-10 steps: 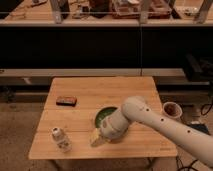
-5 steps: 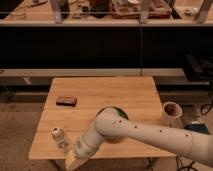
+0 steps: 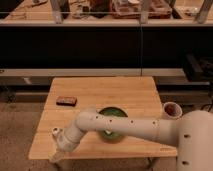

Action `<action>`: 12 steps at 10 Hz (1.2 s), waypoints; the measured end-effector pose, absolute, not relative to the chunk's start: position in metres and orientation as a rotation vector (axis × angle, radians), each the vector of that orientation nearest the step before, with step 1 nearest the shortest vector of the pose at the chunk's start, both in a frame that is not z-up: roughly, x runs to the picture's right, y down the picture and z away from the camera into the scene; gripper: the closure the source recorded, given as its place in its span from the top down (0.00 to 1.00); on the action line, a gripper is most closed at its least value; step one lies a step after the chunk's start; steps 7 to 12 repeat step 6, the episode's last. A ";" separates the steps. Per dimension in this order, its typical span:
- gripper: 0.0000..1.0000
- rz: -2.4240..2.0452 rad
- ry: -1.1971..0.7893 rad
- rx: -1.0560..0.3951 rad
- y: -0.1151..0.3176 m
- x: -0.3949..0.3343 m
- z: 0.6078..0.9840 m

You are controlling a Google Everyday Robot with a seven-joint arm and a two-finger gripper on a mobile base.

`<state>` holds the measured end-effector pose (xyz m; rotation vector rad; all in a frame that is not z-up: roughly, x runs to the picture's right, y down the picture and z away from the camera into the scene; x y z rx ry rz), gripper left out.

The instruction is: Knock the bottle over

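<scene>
The arm reaches across the surface (image 3: 100, 95) to its front left corner. The pincer (image 3: 59, 152) is low at that corner, right by the bottle (image 3: 55, 132). I cannot tell if it is open or shut. Only the bottle's white cap shows, so which way it points is hard to tell. It may be tipping. Next, a small sideways push should knock it flat.

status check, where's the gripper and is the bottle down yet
Gripper low at the table's front-left edge, right beside the bottle. Bottle mostly hidden behind the arm, only its cap shows; cannot tell if down. Green bowl under the forearm, not blocking.
</scene>
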<state>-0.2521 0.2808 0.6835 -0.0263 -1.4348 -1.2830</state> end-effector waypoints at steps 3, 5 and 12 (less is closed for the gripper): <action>0.00 -1.020 -1.222 0.078 0.180 -0.239 0.774; 0.03 -0.921 -1.126 0.109 0.142 -0.213 0.799; 0.09 -0.923 -1.126 0.108 0.143 -0.214 0.798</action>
